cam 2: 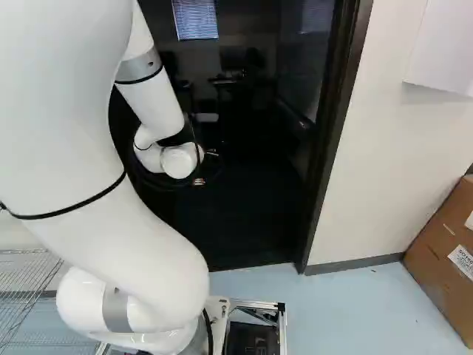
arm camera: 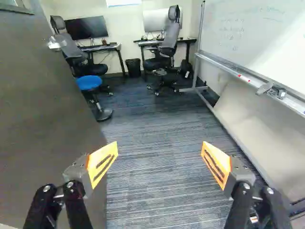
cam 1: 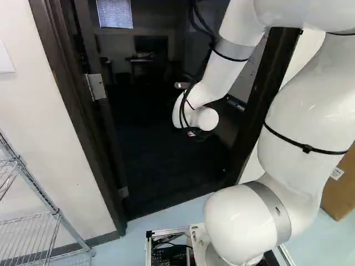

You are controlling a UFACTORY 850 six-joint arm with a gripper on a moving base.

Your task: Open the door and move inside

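In the doorway, my arm (cam 1: 227, 66) reaches through past the dark door frame (cam 2: 336, 140), while my base (cam 1: 148, 249) is on the pale floor (cam 2: 369, 292) outside. The door (arm camera: 45, 119) stands open, swung inward; the wrist view has it beside my jaws, its silver handle (arm camera: 55, 44) ahead near the far edge. My jaws are spread wide, orange pads (arm camera: 102, 163) apart, with nothing between them. Whether some part of me touches the door, I cannot tell.

I judge the opening step mostly done and moving inside the step in hand. Next I should drive the base slowly forward over the threshold, keeping it clear of both sides of the frame, and use the arm to push the door wider if it crowds me. Past it lies dark carpet (arm camera: 152, 138), with a whiteboard (arm camera: 252, 36) along the other side and a blue stool (arm camera: 89, 82) ahead beyond the door; drifting toward either door or board could snag my wrist.
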